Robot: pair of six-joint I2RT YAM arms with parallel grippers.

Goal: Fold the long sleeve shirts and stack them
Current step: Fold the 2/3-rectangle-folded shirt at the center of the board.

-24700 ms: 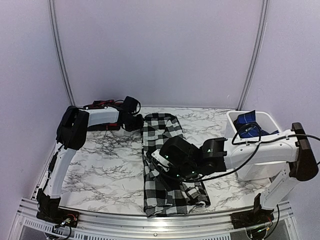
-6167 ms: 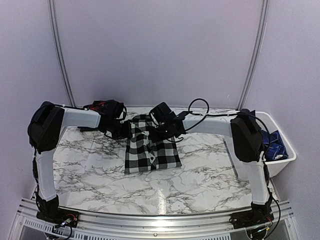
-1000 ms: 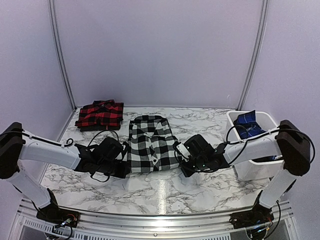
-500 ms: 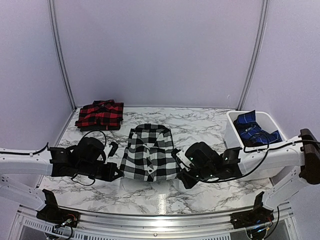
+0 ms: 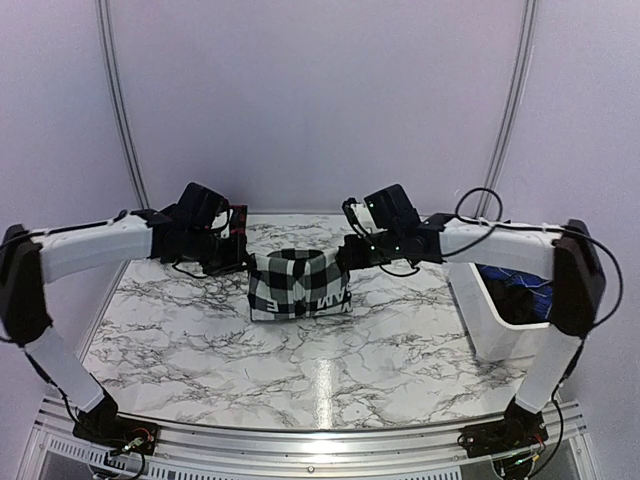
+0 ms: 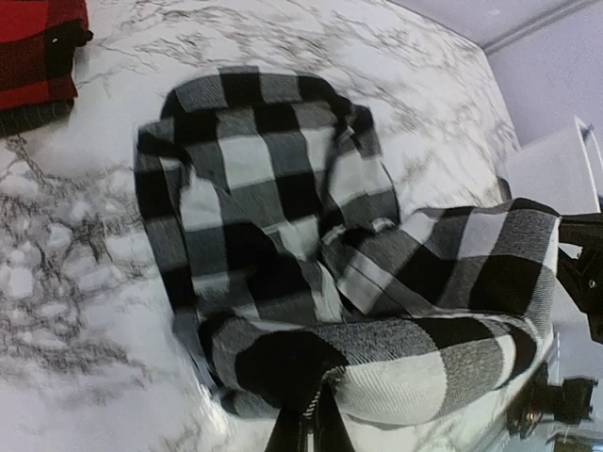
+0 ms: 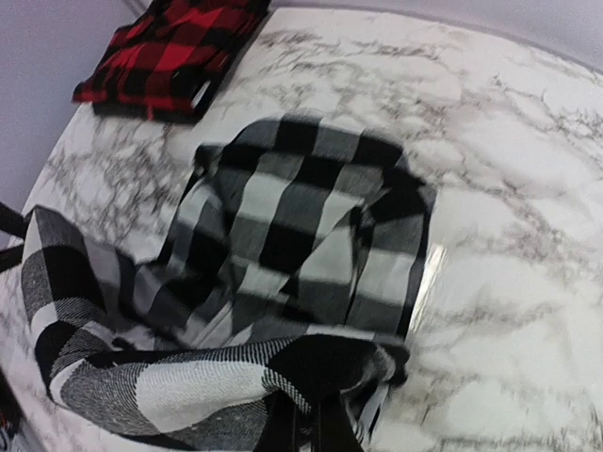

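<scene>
Top external view: above the marbled counter (image 5: pixel 320 370) we hold the black-and-white shirt (image 5: pixel 300 283) at mid-frame by its near hem. The left end effector (image 5: pixel 243 263) and right end effector (image 5: pixel 352 252) are each clamped shut on a corner. The lifted hem runs left to right between them, both arms equally near. The collar half lies flat just beyond and below. Farther off, in the upper left of the right wrist view, the red shirt (image 7: pixel 170 47) sits folded. Half a second ago our shirt lay flat and both arms were lower in the frame.
</scene>
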